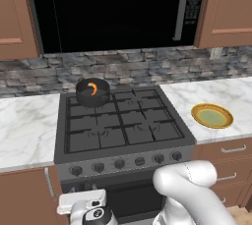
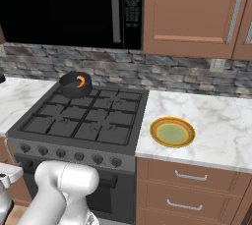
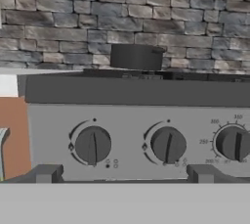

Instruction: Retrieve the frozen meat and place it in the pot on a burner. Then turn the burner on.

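The dark grey pot (image 1: 92,92) stands on the back-left burner (image 1: 74,103) of the gas stove. The frozen meat (image 1: 92,88), a small curved orange piece, lies inside it. From the right base the pot (image 2: 75,85) and the meat (image 2: 81,81) sit at the stove's far left corner. My gripper (image 3: 124,174) is open and holds nothing. It hangs low in front of the stove's front panel, facing the left knobs (image 3: 93,145) with a gap between. Above the panel the pot (image 3: 135,56) shows side-on. The white hand (image 1: 82,202) sits below the left end of the knob row (image 1: 119,164).
A round yellow-green plate (image 1: 212,116) lies on the marble counter (image 2: 216,121) right of the stove. A black microwave (image 1: 113,8) hangs above the burners. Wooden drawers (image 2: 189,175) stand below the counter. Two more knobs (image 3: 167,145) follow to the right.
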